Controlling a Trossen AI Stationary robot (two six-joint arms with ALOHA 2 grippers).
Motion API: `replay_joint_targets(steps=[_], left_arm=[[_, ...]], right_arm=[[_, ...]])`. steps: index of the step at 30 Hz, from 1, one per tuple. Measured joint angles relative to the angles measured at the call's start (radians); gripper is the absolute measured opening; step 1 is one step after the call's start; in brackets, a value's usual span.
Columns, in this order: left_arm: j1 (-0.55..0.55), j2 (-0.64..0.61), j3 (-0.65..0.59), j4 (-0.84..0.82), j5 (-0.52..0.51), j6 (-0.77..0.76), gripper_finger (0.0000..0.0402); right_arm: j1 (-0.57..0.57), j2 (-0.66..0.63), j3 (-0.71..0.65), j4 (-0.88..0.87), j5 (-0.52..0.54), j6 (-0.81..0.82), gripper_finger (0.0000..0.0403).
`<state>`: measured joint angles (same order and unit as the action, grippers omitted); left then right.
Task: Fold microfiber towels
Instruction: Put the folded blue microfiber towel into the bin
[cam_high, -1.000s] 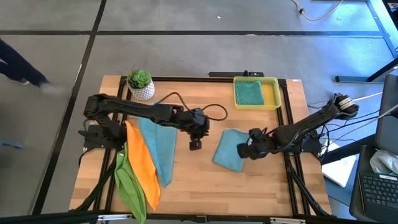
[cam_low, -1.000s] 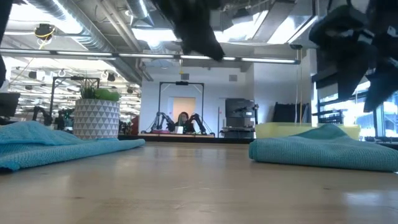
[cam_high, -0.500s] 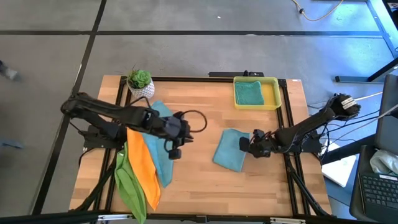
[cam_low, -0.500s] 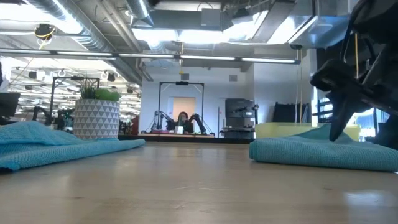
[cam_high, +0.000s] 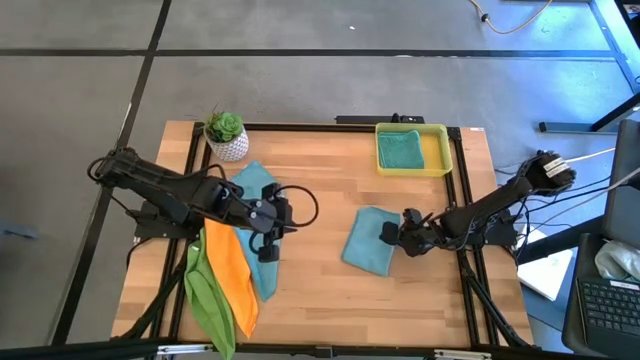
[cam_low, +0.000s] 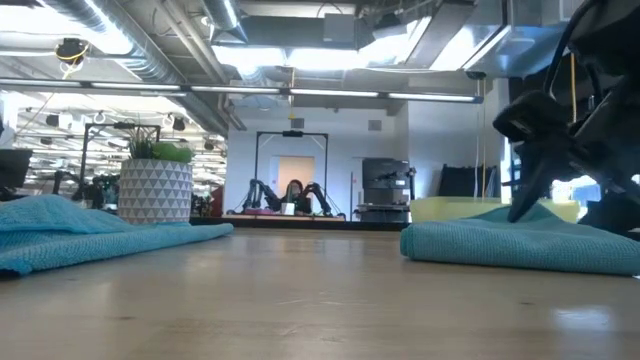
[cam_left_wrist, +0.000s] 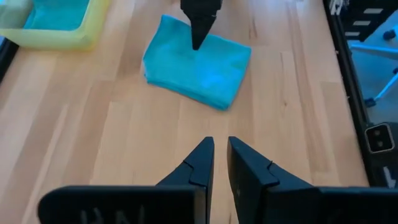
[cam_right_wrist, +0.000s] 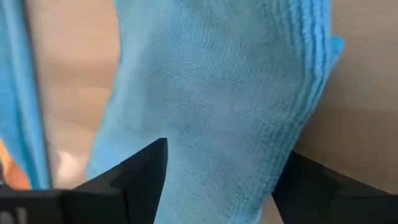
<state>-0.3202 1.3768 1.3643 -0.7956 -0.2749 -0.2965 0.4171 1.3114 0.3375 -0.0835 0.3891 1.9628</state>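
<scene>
A folded teal towel (cam_high: 366, 240) lies flat on the wooden table, right of centre. My right gripper (cam_high: 390, 236) is low at its right edge, open, with the fingers astride that edge (cam_right_wrist: 311, 68). At the table's left, a teal towel (cam_high: 250, 215), an orange one (cam_high: 228, 265) and a lime green one (cam_high: 208, 295) lie overlapping, unfolded. My left gripper (cam_high: 268, 252) hangs above that teal towel, shut and empty, as the left wrist view shows (cam_left_wrist: 217, 146). Another folded teal towel (cam_high: 400, 150) lies in the yellow tray (cam_high: 437, 150). My right gripper comes slanting down from the table's right side onto the folded towel's right edge. One finger (cam_low: 528, 190) reaches the towel's top (cam_left_wrist: 198, 53) and the other stands beside the edge. Whether either finger touches the cloth, I cannot tell.
A potted plant (cam_high: 226, 135) in a white pot stands at the far left corner. The yellow tray sits at the far right. Bare wood (cam_high: 310, 290) lies between the left pile and the folded towel.
My left gripper has drawn back from the table's middle toward the left, rising, and now hangs over the unfolded teal towel. My right gripper has sunk from well above the folded towel down to its right edge. The towels lie as before.
</scene>
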Motion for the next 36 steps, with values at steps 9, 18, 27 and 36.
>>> replay_joint_targets(steps=[9,18,27,36], left_arm=[[0.005,0.000,0.000,0.002,-0.022,-0.085,0.0037],[0.006,0.000,0.000,0.003,-0.064,-0.188,0.0037],[0.006,0.001,0.000,0.003,-0.082,-0.221,0.0037],[0.008,0.001,0.000,0.003,-0.145,-0.219,0.0037]], right_arm=[[-0.004,0.019,-0.079,0.169,0.079,-0.029,0.0239],[-0.016,0.089,-0.081,0.227,0.104,-0.156,0.0093],[-0.044,0.089,-0.057,0.227,0.170,-0.293,0.0007],[-0.142,0.088,0.203,0.017,0.147,-0.732,0.0006]])
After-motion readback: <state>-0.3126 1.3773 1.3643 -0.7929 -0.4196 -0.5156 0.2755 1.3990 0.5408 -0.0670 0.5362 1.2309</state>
